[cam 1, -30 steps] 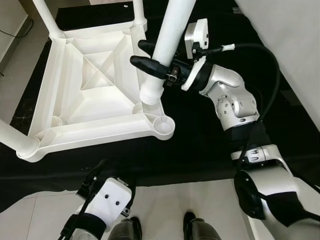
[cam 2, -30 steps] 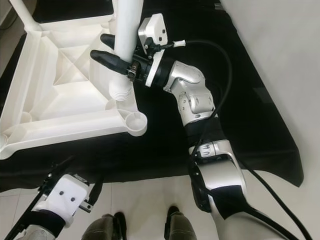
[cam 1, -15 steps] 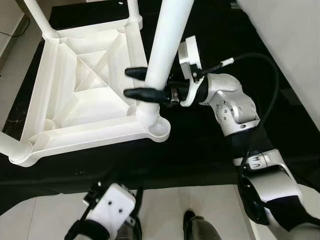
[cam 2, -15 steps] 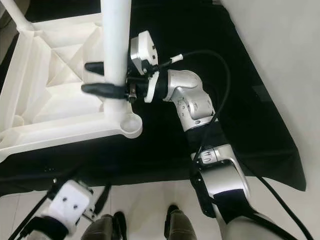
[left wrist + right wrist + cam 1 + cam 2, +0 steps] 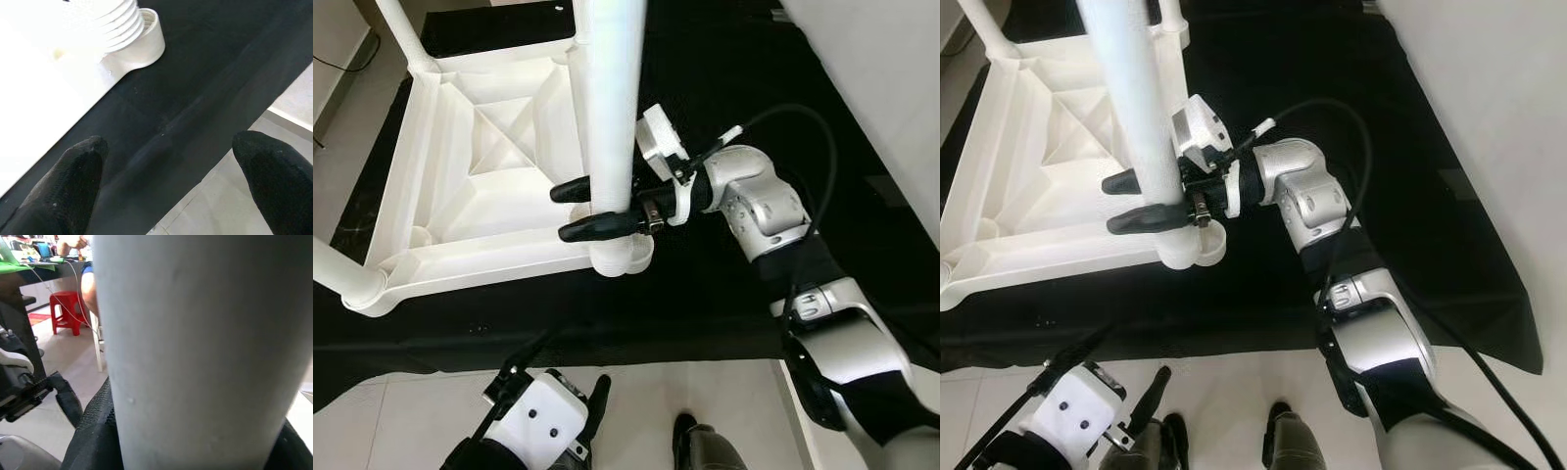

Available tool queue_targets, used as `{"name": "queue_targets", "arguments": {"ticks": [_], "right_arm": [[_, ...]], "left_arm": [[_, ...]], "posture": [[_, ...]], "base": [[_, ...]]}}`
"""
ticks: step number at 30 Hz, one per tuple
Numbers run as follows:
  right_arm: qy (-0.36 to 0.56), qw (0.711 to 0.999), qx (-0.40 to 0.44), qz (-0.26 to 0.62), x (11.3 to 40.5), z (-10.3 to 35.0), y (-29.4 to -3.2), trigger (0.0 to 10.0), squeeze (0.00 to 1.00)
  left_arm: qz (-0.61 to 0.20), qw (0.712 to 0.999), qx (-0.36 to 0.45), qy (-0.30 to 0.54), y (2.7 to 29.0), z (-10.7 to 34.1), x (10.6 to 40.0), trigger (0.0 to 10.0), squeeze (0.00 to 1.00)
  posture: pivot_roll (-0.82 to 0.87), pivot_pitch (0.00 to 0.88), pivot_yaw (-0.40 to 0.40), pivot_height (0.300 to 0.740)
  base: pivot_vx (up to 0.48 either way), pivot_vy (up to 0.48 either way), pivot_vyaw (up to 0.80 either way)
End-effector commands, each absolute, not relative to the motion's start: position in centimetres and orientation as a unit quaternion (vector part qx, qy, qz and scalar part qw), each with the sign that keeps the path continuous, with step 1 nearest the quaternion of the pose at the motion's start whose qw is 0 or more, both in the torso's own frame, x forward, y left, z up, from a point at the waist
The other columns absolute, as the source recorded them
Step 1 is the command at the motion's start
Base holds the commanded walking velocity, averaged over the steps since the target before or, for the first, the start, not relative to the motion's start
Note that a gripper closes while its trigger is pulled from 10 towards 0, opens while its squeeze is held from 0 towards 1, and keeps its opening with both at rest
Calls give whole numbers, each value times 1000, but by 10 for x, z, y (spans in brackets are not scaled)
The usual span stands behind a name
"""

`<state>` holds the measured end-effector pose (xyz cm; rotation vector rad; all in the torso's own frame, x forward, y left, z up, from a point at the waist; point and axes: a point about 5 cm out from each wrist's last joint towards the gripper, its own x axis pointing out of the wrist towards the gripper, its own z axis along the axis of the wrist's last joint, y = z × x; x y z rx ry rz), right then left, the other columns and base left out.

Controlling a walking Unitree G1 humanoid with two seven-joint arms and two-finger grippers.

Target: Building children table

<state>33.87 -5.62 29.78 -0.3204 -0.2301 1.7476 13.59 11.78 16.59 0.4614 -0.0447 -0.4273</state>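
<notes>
Left eye: your right gripper (image 5: pixel 589 209) is clamped round the white table leg (image 5: pixel 607 108), low on the shaft, foot held beside the corner socket (image 5: pixel 625 257) at 5 o'clock of the upturned tabletop (image 5: pixel 475 211). Judged: light, stiff, slick plastic; grip low, near the socket.

Right eye: black mat (image 5: pixel 1391 176) underneath.

Left wrist: left gripper (image 5: pixel 168 176) spread wide, holding nothing, over the mat.

Right wrist: leg fills the fingers.

Containers: the socket, still empty.

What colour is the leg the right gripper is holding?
White, like the upturned table; the leg shows best in the left eye view, held by the right gripper.
</notes>
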Motion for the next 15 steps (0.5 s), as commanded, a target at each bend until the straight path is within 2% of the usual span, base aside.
{"name": "queue_targets", "arguments": {"ticks": [1,3,7,15], "right_arm": [[-100,612,-155,769,336,300,-49,10000,0],[-97,615,-147,769,337,302,-50,10000,0],[-101,638,-132,752,346,307,-58,10000,0],[-111,632,-114,759,343,309,-67,10000,0]], "left_arm": [[-227,946,229,-25,117,167,132,10000,0],[-234,945,228,-27,116,169,130,10000,0],[-238,944,228,-26,115,170,127,10000,0],[-242,943,229,-26,114,171,125,10000,0]], "posture": [[73,331,23,740],[72,342,23,740],[74,354,28,740],[81,369,37,740]], "base": [[0,0,0],[0,0,0],[0,0,0],[0,0,0]]}}
